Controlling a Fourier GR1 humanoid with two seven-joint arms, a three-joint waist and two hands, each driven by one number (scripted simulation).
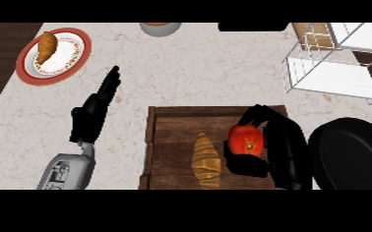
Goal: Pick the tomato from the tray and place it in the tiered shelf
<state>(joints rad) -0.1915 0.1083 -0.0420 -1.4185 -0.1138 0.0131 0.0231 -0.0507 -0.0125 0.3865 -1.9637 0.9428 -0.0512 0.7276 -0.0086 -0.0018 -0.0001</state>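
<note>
A red tomato (245,140) lies on the right side of the brown wooden tray (170,123). My right hand (285,147) is curled round the tomato from the right, with fingers above it and the thumb below it. A croissant (206,161) lies on the tray just left of the tomato. The white wire tiered shelf (330,61) stands at the far right of the counter. Left of the tray, my left hand (93,110) rests open with straight fingers pointing away.
A red-rimmed plate (75,54) with another croissant (46,46) sits at the far left. An orange-and-white bowl (160,28) is at the back edge. A black round pan (345,152) lies right of the tray. A dark object (252,27) sits at the back.
</note>
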